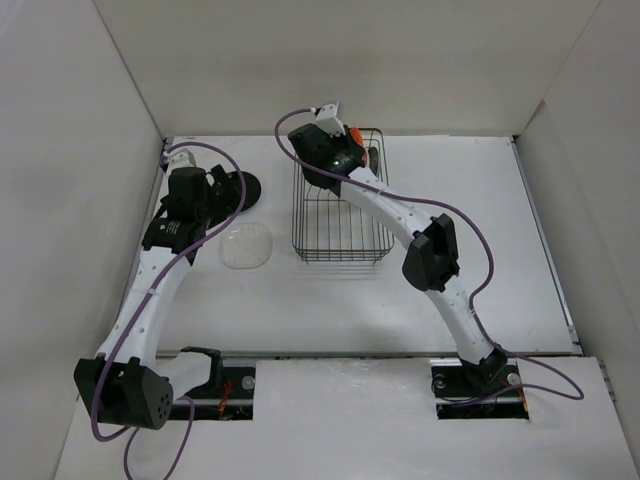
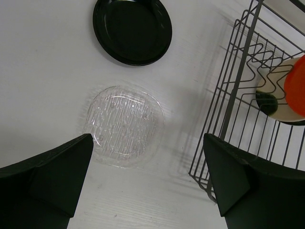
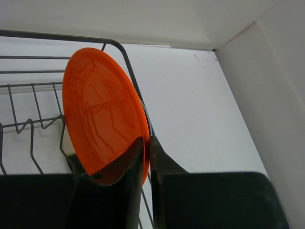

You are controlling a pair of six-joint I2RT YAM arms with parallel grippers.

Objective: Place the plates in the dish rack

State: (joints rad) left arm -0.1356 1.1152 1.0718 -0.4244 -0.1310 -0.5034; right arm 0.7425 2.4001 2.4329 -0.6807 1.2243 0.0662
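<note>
Your right gripper has its fingers clamped on the upper rim of the orange plate. That plate stands on edge inside the dish rack, at the rack's far end near its right side. A cream plate stands in the rack just beside it, partly hidden behind it from the left wrist view.

The rack sits on the table towards the far edge, about midway across. To its left, the clear plate lies flat on the surface, near the rack but not touching it. The black plate lies flat just beyond it, closer to the far left corner, and the two plates are apart.

Your left gripper hangs near the black plate with its fingers spread wide, holding nothing.
</note>
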